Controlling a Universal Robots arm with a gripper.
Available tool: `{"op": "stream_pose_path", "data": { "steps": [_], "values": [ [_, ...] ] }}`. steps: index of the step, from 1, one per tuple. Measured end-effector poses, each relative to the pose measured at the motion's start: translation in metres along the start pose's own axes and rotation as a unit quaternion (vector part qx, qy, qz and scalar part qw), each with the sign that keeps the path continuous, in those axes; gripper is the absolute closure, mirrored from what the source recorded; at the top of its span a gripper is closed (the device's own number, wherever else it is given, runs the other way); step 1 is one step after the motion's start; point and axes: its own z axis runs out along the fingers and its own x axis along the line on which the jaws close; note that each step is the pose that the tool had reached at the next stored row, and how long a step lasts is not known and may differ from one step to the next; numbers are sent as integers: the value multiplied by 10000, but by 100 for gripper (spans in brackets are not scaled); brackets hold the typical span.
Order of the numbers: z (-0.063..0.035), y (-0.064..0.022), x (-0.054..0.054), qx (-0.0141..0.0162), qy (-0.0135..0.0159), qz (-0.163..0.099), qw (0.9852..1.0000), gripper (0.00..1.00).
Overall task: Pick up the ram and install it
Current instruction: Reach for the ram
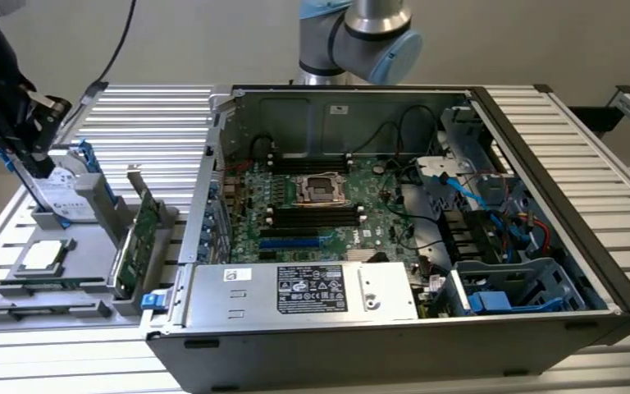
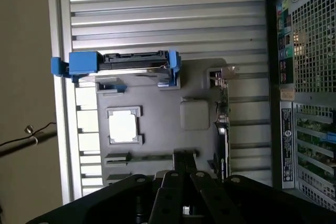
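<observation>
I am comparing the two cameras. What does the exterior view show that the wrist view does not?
Exterior view: the inside of the open computer case, with its motherboard and silver power supply. Wrist view: the case's mesh back panel. Both: the grey tray, the hard drive in its blue frame, the square chip, the green card standing on edge, and the claw.

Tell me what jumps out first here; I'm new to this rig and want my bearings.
The open computer case dominates the middle and the exterior view's right, its green motherboard laid bare. On the exterior view's left, the gripper hangs over a gray tray holding a silver processor chip and an upright green card.
</observation>
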Motion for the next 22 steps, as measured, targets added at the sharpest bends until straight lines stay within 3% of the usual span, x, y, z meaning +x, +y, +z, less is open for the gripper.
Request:
{"op": "stream_pose_path", "data": {
  "steps": [6, 16, 18, 22],
  "values": [
    [61, -133, 34, 5, 69, -11, 10000, 89],
    [153, -350, 111, -15, 94, -71, 9999, 89],
    [194, -443, 148, -24, 104, -105, 9999, 89],
    [227, -497, 183, -34, 109, -172, 9998, 89]
  ]
}}
